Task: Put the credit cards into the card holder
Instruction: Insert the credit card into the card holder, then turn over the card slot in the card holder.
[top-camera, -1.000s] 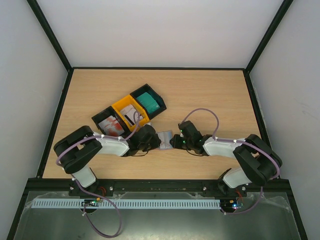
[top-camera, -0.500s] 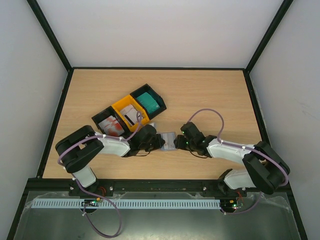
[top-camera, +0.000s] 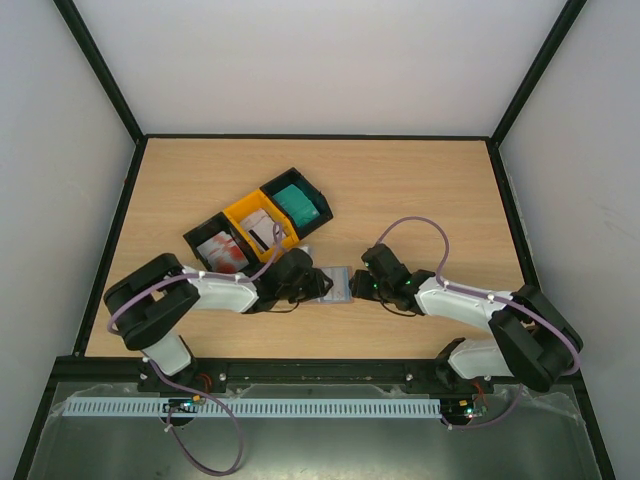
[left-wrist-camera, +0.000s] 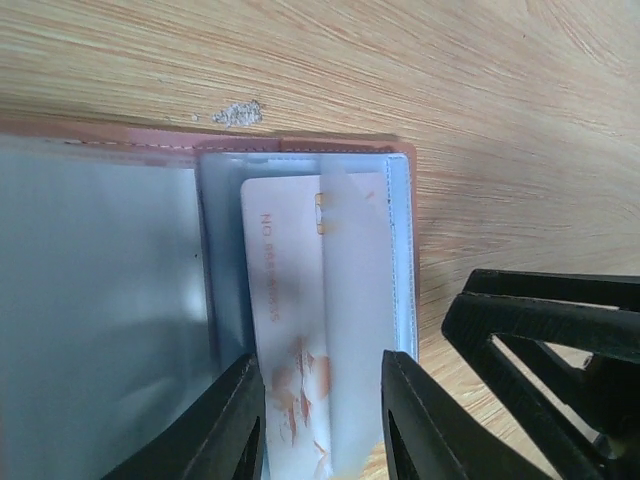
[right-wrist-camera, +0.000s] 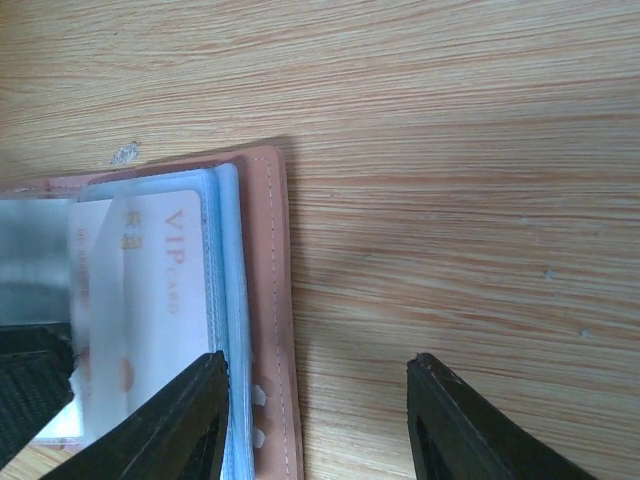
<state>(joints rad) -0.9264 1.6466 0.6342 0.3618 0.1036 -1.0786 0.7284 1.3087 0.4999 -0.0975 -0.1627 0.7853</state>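
Looking from above, a pale wood-grain table (top-camera: 430, 190) between white walls bears three plastic trays (top-camera: 240, 212) at 10 o'clock, each holding one stack of credit cards (top-camera: 297, 203). One pinkish-brown leather card holder (top-camera: 337, 283) lies open at 6 o'clock, between both arms' jaws. Left wrist: jaws parted, straddling one white, red-printed card (left-wrist-camera: 290, 330) in the holder's pale blue pocket (left-wrist-camera: 400, 250). Right wrist: jaws wide apart, empty, at the holder's 3 o'clock edge.

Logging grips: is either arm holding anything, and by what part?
Right jaws hold nothing. Left jaws straddle the credit card at its long edges; hold cannot be told.
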